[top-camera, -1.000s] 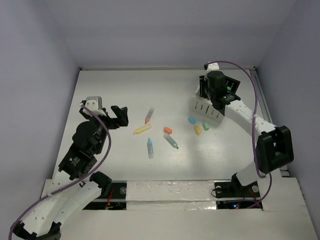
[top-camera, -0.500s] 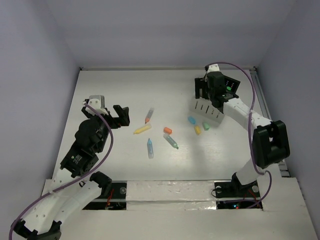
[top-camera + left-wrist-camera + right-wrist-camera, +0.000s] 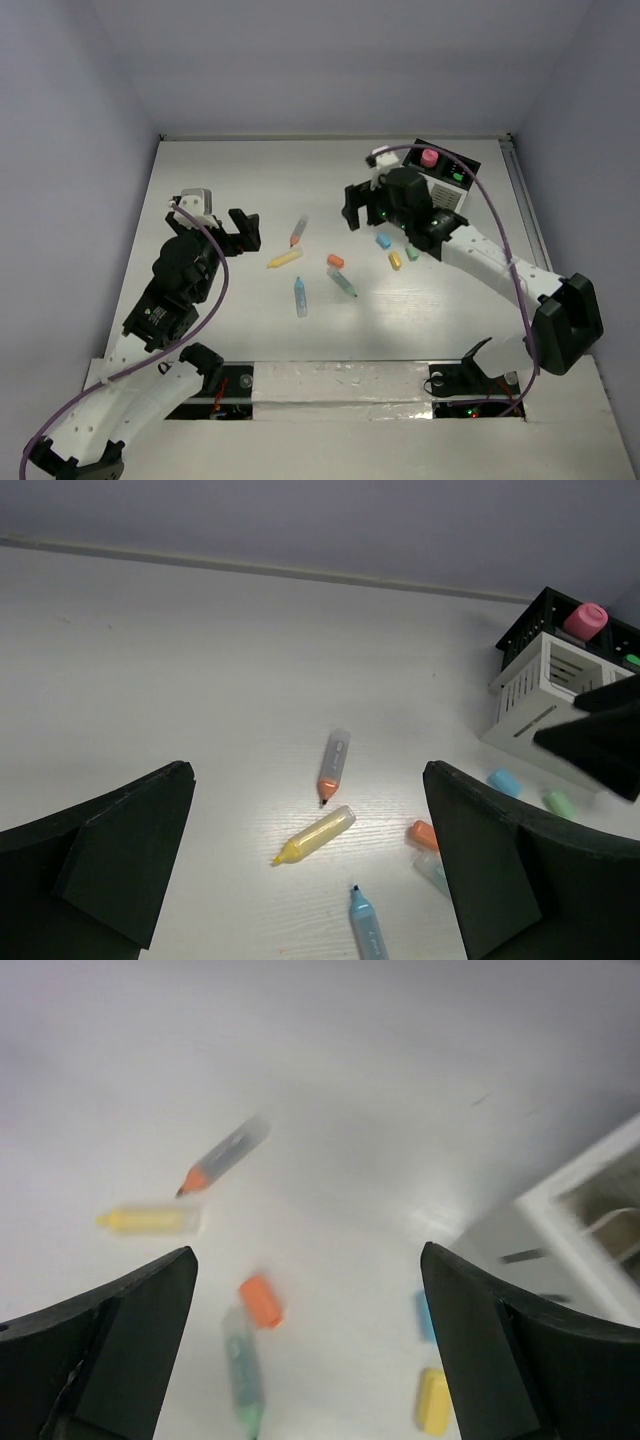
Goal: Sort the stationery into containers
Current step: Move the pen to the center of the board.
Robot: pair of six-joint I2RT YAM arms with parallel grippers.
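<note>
- The right gripper (image 3: pixel 355 207) hangs above the table (image 3: pixel 230 170), just left of the containers. Its jaws are spread wide, with nothing between them.
- The left gripper (image 3: pixel 243 232) sits over the left part of the table. It is also spread wide and empty, facing the loose pens from a little way off.
- The white box (image 3: pixel 550 685) and the black box (image 3: pixel 455 165) stand joined at the far right. A pink-capped bottle (image 3: pixel 429 158) stands in the black one, with something green beside it.
- Most of the stationery lies loose on the table.
- In the middle are a grey pen with an orange tip (image 3: pixel 298 231), a yellow pen (image 3: pixel 285 259) and a blue pen (image 3: pixel 300 296).
- Right of those lie an orange chunk (image 3: pixel 335 261) and a pale green pen (image 3: pixel 343 283), close together.
- Just near of the white box lie a blue chunk (image 3: pixel 383 241), a yellow chunk (image 3: pixel 395 259) and a green chunk (image 3: pixel 411 253), each apart from the others.
- The step in hand looks like reaching for the next piece, and sorting seems only partly done, with eight pieces still out.
- The blue chunk is the closest pick for the right gripper. The gripper would need to come down with one finger on each side of it, close, lift clear and carry it over a compartment.
- The wrist view is blurred, so its aim cannot be judged finely.
- The yellow and green chunks lie near enough to be knocked during a wide approach.
- The pens on the left are better placed for the left gripper, though the boxes are well apart from it.
</note>
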